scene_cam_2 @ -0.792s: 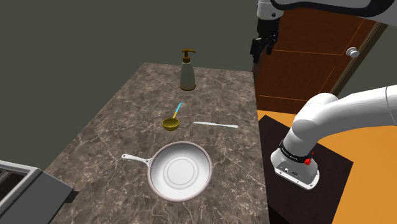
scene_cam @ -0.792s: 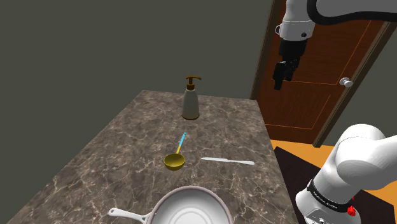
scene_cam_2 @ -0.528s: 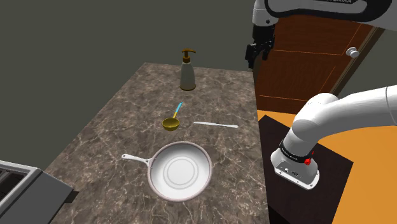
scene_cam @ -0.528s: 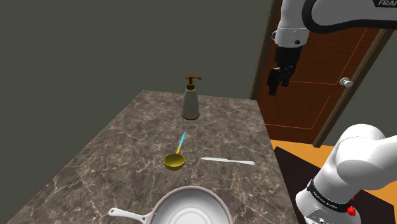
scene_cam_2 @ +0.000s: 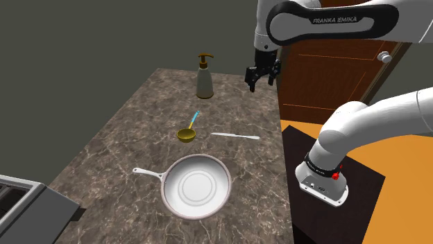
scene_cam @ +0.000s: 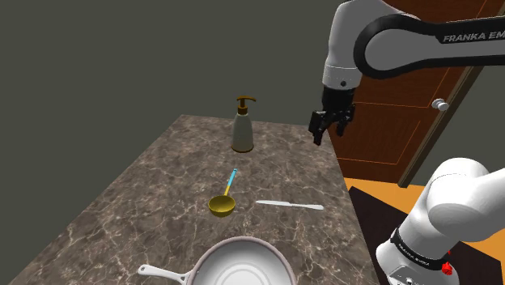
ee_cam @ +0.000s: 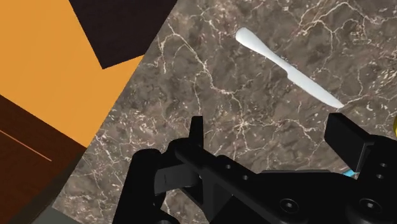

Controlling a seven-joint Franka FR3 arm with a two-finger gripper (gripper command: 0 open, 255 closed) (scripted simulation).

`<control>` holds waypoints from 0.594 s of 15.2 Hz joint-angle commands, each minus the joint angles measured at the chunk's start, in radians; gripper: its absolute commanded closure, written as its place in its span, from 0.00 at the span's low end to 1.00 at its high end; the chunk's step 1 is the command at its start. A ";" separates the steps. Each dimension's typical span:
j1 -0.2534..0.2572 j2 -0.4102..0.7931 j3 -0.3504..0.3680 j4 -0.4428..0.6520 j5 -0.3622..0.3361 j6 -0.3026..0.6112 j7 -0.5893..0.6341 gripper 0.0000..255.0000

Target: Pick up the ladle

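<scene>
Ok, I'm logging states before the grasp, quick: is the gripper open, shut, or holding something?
Gripper: open, fingers apart, holding nothing; the ladle lies untouched on the countertop.

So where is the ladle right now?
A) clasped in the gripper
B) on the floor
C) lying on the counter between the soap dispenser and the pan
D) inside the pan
C: the ladle lies on the counter between the soap dispenser and the pan, while the open gripper hangs in the air, empty.
</scene>
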 commanded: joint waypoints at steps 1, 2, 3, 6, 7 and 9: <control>-0.001 0.037 0.034 -0.018 0.036 0.065 0.070 0.00; -0.001 0.057 0.052 -0.024 0.053 0.095 0.104 0.00; -0.001 0.079 0.070 -0.028 0.069 0.126 0.137 0.00; -0.004 0.153 0.123 -0.031 0.110 0.220 0.234 0.00; -0.006 0.182 0.141 -0.028 0.122 0.252 0.267 0.00; -0.011 0.242 0.176 -0.019 0.141 0.316 0.332 0.00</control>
